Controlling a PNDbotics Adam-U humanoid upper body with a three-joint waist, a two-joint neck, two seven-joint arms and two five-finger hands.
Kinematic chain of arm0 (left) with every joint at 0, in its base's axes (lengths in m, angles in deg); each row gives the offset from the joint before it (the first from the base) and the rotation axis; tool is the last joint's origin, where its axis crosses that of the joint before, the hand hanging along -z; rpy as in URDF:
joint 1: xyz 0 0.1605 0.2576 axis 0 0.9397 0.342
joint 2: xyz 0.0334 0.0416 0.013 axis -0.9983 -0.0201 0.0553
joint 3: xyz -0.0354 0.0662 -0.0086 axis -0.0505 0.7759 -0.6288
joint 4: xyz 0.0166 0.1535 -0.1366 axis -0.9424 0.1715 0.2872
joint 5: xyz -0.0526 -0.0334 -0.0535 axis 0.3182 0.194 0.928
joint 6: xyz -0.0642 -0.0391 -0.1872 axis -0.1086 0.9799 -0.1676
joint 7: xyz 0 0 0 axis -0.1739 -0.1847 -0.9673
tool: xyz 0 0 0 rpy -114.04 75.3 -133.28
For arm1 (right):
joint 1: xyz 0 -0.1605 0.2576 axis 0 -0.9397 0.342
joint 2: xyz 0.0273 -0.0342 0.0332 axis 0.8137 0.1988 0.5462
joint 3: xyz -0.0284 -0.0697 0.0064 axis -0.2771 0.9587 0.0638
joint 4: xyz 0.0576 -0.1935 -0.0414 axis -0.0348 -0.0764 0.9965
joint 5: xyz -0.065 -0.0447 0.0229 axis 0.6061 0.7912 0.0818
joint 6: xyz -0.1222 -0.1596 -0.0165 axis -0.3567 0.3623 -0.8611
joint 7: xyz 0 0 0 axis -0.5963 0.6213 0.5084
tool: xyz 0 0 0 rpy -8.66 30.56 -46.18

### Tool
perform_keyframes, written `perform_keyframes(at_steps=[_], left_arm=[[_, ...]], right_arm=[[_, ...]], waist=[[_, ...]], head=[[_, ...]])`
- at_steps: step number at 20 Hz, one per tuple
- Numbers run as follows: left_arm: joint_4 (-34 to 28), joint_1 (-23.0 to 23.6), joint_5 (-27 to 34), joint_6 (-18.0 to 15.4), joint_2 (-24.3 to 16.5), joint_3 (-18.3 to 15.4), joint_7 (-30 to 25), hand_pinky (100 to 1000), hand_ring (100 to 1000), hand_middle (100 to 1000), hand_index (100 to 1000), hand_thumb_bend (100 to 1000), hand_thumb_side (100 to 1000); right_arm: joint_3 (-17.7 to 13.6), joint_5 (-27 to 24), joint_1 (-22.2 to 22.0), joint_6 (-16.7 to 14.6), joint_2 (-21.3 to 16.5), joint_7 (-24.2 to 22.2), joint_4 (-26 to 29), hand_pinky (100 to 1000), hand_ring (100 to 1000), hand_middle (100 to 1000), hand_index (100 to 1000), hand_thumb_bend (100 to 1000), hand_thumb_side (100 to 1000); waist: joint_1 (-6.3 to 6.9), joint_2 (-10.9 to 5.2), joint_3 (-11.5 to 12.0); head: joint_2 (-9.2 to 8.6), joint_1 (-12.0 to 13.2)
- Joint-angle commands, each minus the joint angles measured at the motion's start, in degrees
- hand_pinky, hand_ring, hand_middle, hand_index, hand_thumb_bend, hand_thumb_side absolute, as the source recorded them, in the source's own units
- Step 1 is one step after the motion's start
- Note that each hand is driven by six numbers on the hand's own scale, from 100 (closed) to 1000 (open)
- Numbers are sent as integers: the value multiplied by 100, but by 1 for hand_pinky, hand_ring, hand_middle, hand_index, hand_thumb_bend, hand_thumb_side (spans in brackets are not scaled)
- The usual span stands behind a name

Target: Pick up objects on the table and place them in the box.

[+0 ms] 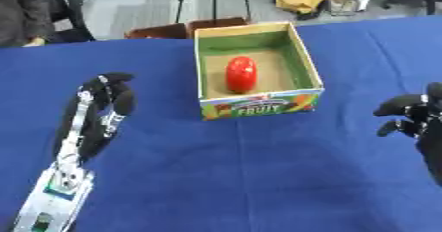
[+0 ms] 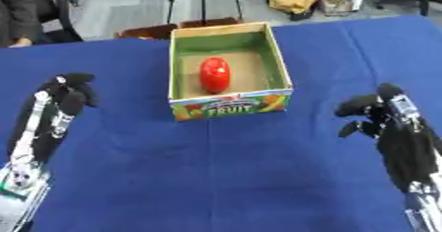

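Presently, a cardboard box (image 1: 304,63) with green inner walls and a printed "FRUIT" front panel is seen standing on the blue table (image 1: 241,176), toward its far middle. One red, oblong object (image 1: 240,74) is found lying on the box floor, roughly central and lengthwise front to back, apart from the walls. The left hand (image 1: 103,102) is observed over the cloth to the left of the box, well apart from it; its fingers are curled at the tips, and nothing is seen held or pinched between them. Whether it rests on the cloth or is raised above it cannot be told. The right hand (image 2: 380,115) is noted to the right of the box, likewise well apart, with fingers bent inward and thumb set off from them; no object is enclosed by it. No contact between either hand and the box is recorded. Both forearms are seen entering from the lower corners.
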Motion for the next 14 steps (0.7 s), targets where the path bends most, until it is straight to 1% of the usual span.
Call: perform_keyframes(at_steps=[1, 7, 14], left_arm=[[8, 47, 44, -128, 105, -96, 82, 561, 469, 476, 717, 796, 880], [135, 192, 91, -243, 278, -93, 144, 559, 467, 475, 716, 774, 902], [173, 198, 71, -277, 310, -85, 133, 559, 466, 476, 716, 767, 907]], right_arm=[[-48, 20, 49, 2, -32, 16, 85, 457, 653, 587, 600, 100, 983], [-56, 25, 44, 2, -25, 27, 87, 456, 653, 587, 600, 100, 984], [-57, 26, 37, -1, -19, 26, 94, 456, 653, 587, 600, 100, 985]], waist=[[-21, -84, 12], [-37, -64, 28], [-52, -53, 19]], head=[[93, 32], [141, 30], [113, 14]])
